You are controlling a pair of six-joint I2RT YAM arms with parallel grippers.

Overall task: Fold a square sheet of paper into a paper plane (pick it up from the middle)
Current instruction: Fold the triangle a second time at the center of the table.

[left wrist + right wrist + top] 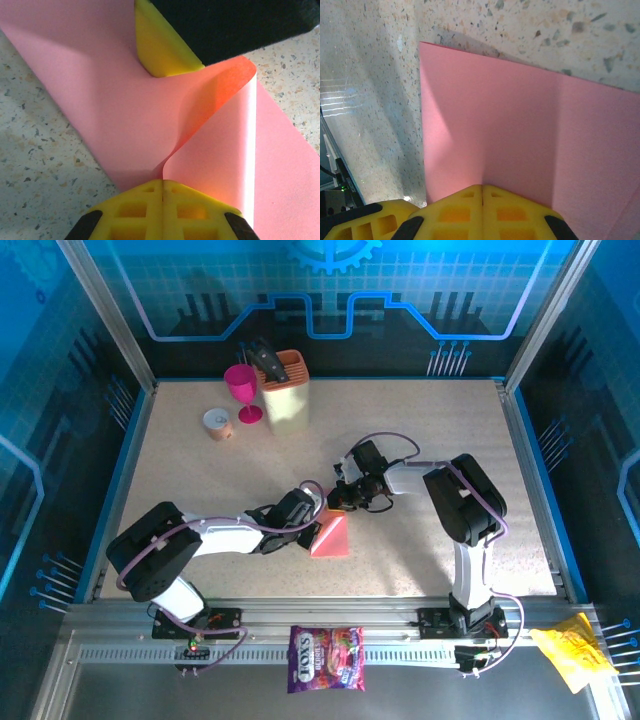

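Observation:
The square sheet of paper (331, 537) is pink-red and lies near the table's middle front, bent up into a triangle-like shape between both grippers. My left gripper (309, 514) comes in from the left and is shut on a pinched ridge of the sheet (125, 120), which curls upward in an S-bend. The right gripper's yellow finger (162, 50) touches the sheet just beyond. My right gripper (341, 502) is shut on the sheet (485, 115) toward its far end; a faint lengthwise crease runs down the paper. The left gripper's finger (355, 224) shows beside it.
At the back left stand a beige knife block (286, 392), a magenta goblet (243, 390) and a tape roll (217, 422). A purple candy bag (326, 658) and a crinkled yellow wrapper (572, 652) lie on the near rail. Blue walls enclose the speckled table (430, 430).

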